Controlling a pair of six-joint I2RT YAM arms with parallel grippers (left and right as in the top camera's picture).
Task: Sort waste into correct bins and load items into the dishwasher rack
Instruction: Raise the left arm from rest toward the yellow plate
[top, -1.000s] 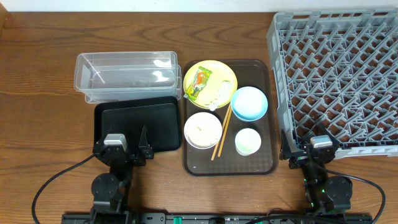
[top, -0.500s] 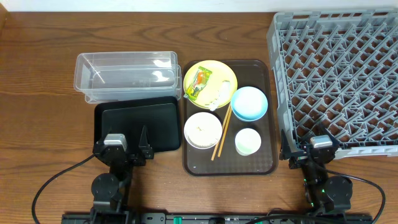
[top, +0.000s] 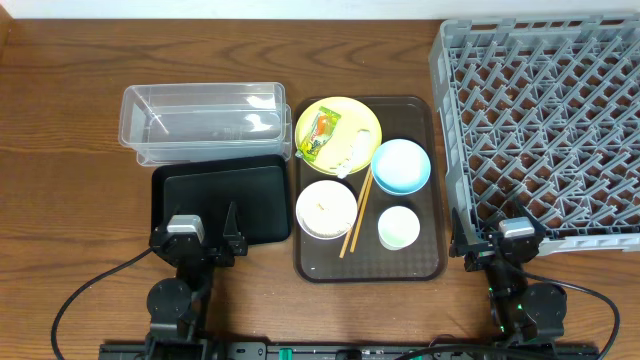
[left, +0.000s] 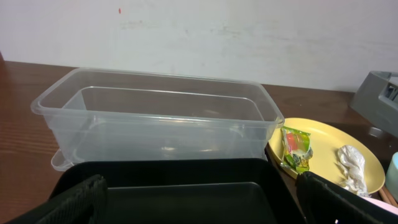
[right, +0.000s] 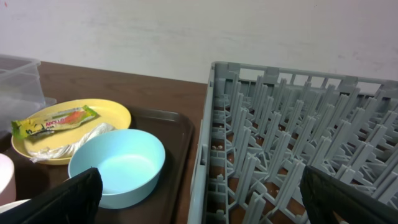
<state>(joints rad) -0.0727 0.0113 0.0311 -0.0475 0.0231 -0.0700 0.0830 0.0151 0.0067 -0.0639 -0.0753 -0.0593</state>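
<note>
Surveying the wooden tabletop (top: 80, 120), with the brown serving tray (top: 400, 265) taken as reference.

On the serving tray:
- Far-left corner: round yellow plate (top: 355, 118). It carries the snack wrapper (top: 321, 133), crinkled, green and yellow with an orange patch, lying flat. White scraps (top: 350, 155) sit in a clump at the plate's near edge, just beside the wrapper.
- Far-right part: light-blue bowl (top: 401, 165), upright, its rim overlapping the plate's edge.
- Near-left part: white bowl (top: 326, 208), upright, interior pale; contents not resolved.
- Near-right part: small white cup (top: 399, 227), upright.
- Wooden chopsticks (top: 357, 215) lie slantwise between the white bowl and the cup, their far tips by the blue bowl.

Left of the serving tray:
- Clear tub (top: 200, 90) is level with the tray's far half; its floor shows through the walls.
- Black tray (top: 222, 200) is level with the near half and touches the tub's near side.

Right of the serving tray: grey dishwasher rack (top: 540, 110), close alongside, with the wood showing through its lattice floor.

Left pincer (top: 195, 228) hangs at the black tray's near edge, left of the serving tray's near-left corner. Its fingers are spread wide and grip nothing. The wrapper lies beyond it and to its right, well apart.

Right pincer (top: 500, 236) sits just off the serving tray's near-right corner, at the rack's near-left corner. Its fingers are likewise spread and grip nothing. The blue bowl lies ahead and to its left.
</note>
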